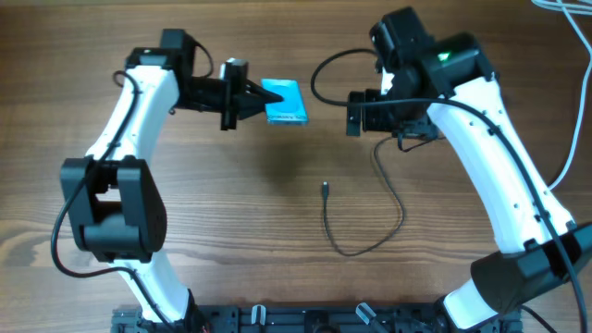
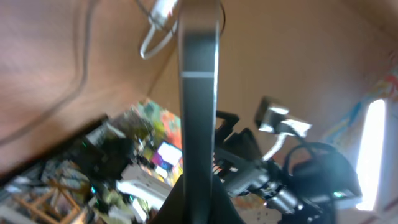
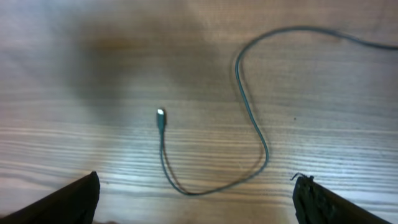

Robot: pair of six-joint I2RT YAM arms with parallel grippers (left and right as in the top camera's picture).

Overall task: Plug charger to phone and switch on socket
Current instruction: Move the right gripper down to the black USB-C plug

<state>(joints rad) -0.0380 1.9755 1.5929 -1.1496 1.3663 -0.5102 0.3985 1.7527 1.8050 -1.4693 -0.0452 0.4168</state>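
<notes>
My left gripper (image 1: 260, 100) is shut on the phone (image 1: 288, 102), holding its left end above the table with the cyan screen up. In the left wrist view the phone (image 2: 199, 99) shows edge-on as a dark upright slab between my jaws (image 2: 199, 202). The charger's thin black cable (image 1: 393, 208) loops on the table, and its connector tip (image 1: 326, 188) lies free at the centre. My right gripper (image 1: 352, 113) is open and empty, raised to the right of the phone. In the right wrist view the tip (image 3: 160, 114) lies ahead of my spread fingers (image 3: 196, 199). The socket's white end shows at the top of the left wrist view.
A white cord (image 1: 566, 17) runs along the table's far right edge and also shows in the left wrist view (image 2: 153, 34). The arm bases stand at the front edge. The table is wood-grain.
</notes>
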